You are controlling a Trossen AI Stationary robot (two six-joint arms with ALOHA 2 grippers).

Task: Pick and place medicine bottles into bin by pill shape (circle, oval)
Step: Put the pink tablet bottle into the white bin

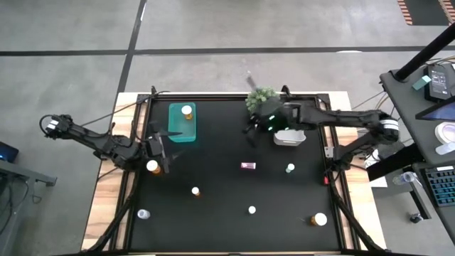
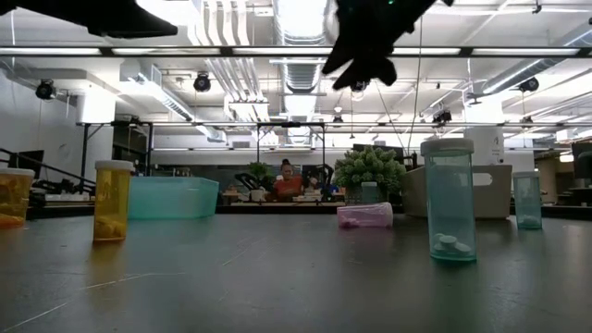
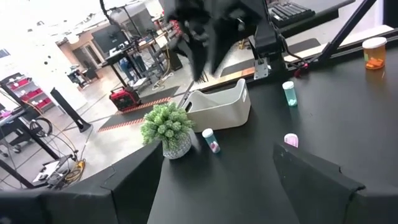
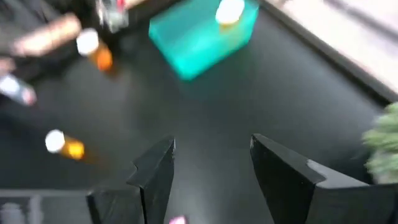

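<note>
My left gripper (image 1: 169,142) is open and empty above the table's left side, beside an amber bottle (image 1: 153,167) that stands on its base. My right gripper (image 1: 251,129) is open and empty, raised between the teal bin (image 1: 182,129) and the white bin (image 1: 289,138); it also shows in the low view (image 2: 368,57). One white-capped amber bottle (image 1: 187,112) stands in the teal bin. A pink bottle (image 1: 248,166) lies on its side at mid table. A pale teal bottle (image 1: 290,168) stands upright. Other bottles (image 1: 195,190) (image 1: 252,210) (image 1: 143,213) (image 1: 319,220) stand toward the near edge.
A green plant ball in a pot (image 1: 261,99) stands at the far edge beside the white bin, with a small bottle (image 3: 211,142) next to it. A raised frame (image 1: 213,96) runs around the black table. A desk with equipment (image 1: 434,107) is to the right.
</note>
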